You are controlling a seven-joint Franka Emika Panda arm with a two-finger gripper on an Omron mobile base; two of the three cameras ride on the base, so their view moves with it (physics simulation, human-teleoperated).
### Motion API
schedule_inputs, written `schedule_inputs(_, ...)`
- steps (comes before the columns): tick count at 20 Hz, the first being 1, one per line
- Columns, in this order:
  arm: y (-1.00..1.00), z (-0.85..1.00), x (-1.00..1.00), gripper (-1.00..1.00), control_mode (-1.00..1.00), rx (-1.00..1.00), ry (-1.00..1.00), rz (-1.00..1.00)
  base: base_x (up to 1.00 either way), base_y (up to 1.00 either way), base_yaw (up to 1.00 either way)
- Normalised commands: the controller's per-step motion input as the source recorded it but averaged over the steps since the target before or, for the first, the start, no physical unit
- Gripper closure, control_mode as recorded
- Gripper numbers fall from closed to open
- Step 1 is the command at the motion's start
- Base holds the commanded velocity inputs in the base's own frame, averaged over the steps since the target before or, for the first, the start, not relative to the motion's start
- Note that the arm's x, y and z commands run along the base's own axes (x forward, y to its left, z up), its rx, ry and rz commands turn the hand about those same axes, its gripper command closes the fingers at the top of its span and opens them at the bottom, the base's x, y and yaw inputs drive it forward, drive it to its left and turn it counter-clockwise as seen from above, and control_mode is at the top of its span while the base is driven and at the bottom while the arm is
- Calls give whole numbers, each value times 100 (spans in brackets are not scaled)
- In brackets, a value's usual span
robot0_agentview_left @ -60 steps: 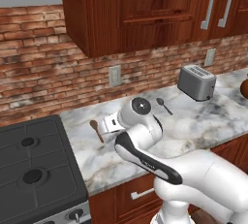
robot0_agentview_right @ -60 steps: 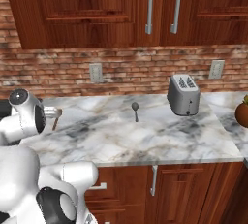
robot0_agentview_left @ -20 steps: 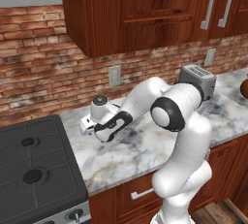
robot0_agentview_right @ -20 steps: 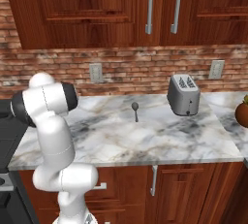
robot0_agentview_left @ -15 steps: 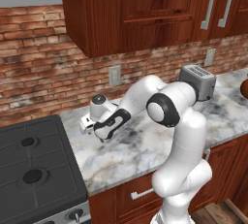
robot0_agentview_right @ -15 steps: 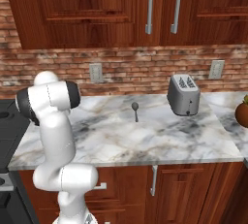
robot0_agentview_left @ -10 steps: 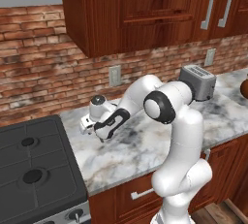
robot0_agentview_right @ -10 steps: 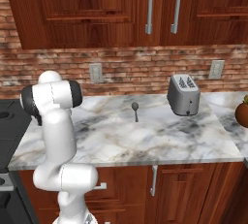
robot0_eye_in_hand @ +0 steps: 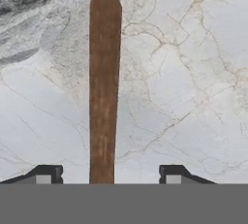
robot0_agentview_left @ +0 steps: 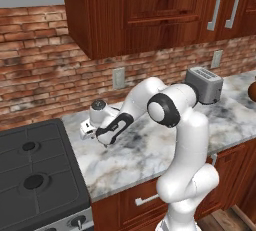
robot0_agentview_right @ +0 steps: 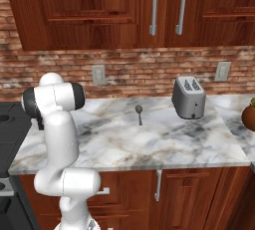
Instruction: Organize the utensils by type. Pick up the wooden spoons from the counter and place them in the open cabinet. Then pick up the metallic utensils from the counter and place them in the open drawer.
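The robot's gripper [robot0_eye_in_hand: 111, 177] hangs low over the marble tabletop [robot0_eye_in_hand: 193, 72] near the stove [robot0_agentview_left: 35, 175]. Its jaws stand apart, straddling a brown wooden spoon handle [robot0_eye_in_hand: 103, 87] without touching. A metal spoon [robot0_agentview_right: 139, 112] lies left of the toaster [robot0_agentview_right: 189, 97].
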Motion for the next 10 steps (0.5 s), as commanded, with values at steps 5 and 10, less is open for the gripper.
schedule_inputs(5, -2, -41, 0, 100, -100, 0, 0, -7, 0, 0, 0)
schedule_inputs(10, -29, -47, 0, 100, -100, 0, 0, -13, 0, 0, 0)
